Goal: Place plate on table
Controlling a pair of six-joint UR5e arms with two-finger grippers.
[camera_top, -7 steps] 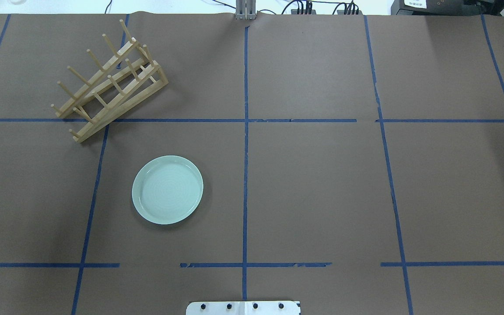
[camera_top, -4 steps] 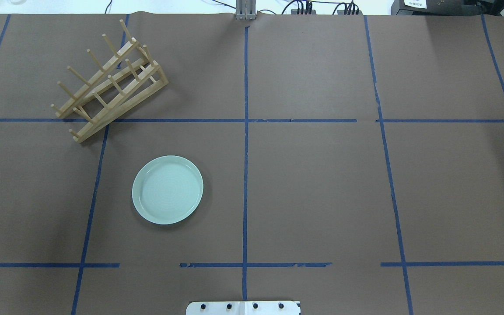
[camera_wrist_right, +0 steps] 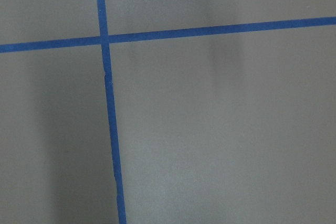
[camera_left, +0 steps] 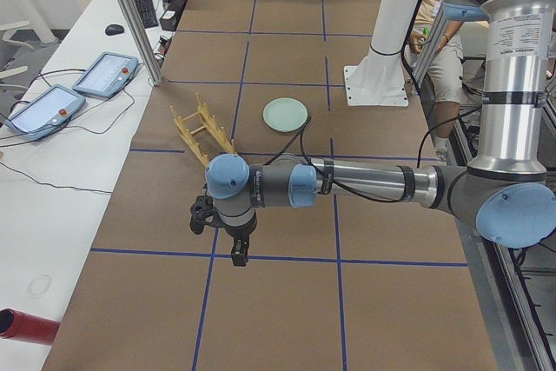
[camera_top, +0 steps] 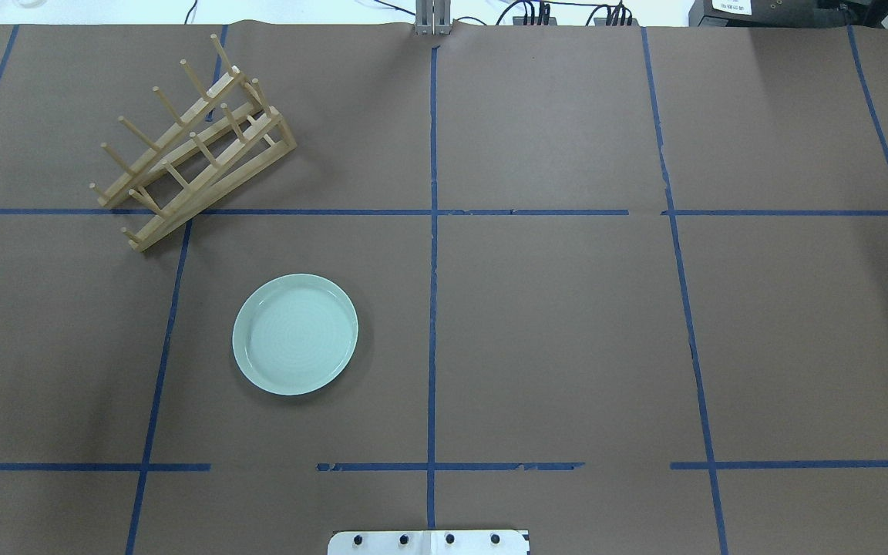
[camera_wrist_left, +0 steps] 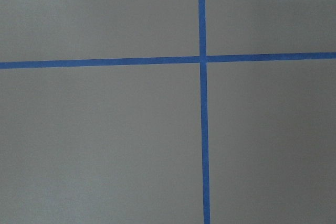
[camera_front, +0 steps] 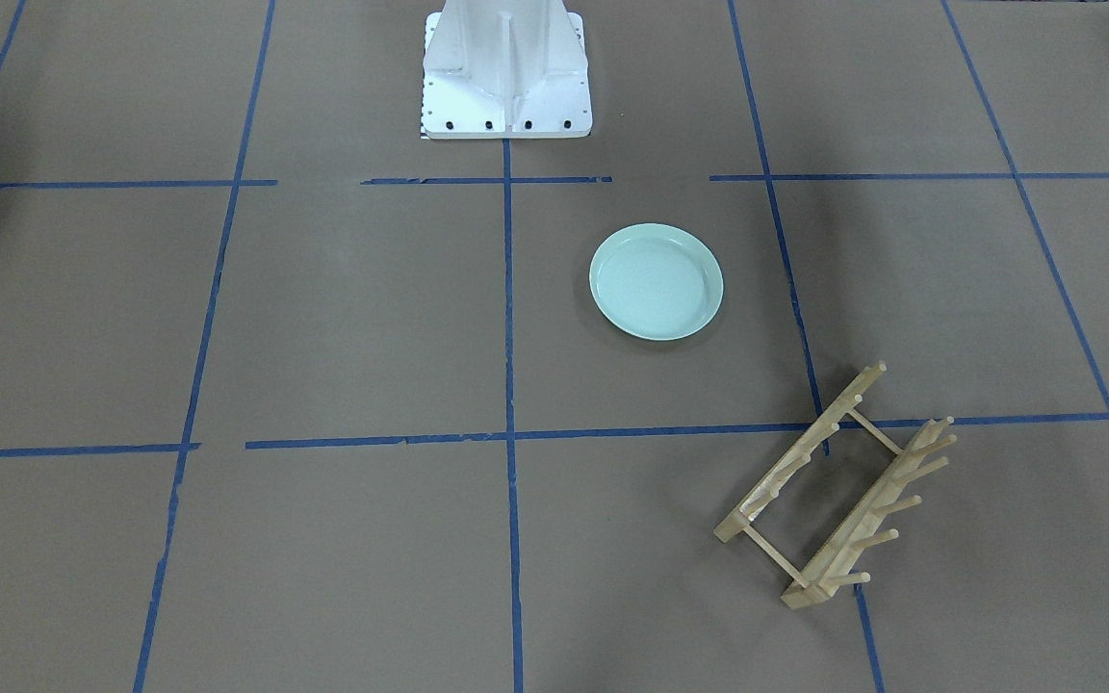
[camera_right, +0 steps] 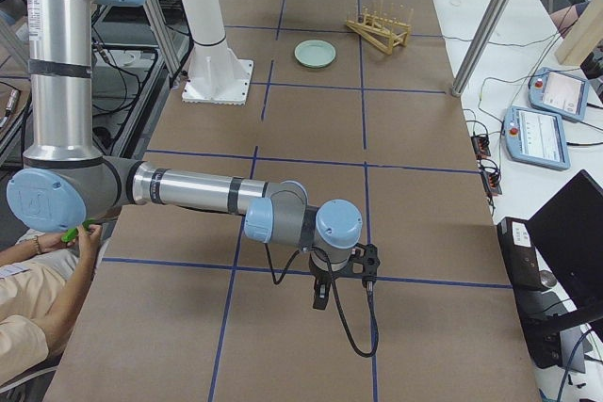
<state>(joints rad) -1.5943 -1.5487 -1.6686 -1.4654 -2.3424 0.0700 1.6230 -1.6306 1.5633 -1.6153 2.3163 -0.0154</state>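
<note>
The pale mint-green plate (camera_top: pixel 295 334) lies flat and right side up on the brown table (camera_top: pixel 567 324), left of the centre tape line. It also shows in the front view (camera_front: pixel 656 281) and in both side views (camera_left: pixel 285 114) (camera_right: pixel 315 53). No gripper touches it. My left gripper (camera_left: pixel 239 254) shows only in the exterior left view, far from the plate at the table's left end; I cannot tell if it is open. My right gripper (camera_right: pixel 320 298) shows only in the exterior right view, at the right end; I cannot tell its state either. Both wrist views show only table and tape.
A light wooden peg rack (camera_top: pixel 193 146) stands at the far left, beyond the plate and apart from it. The white robot base (camera_front: pixel 506 72) sits at the table's near edge. Operator tablets (camera_left: pixel 74 93) lie on the white bench beyond the table's far edge.
</note>
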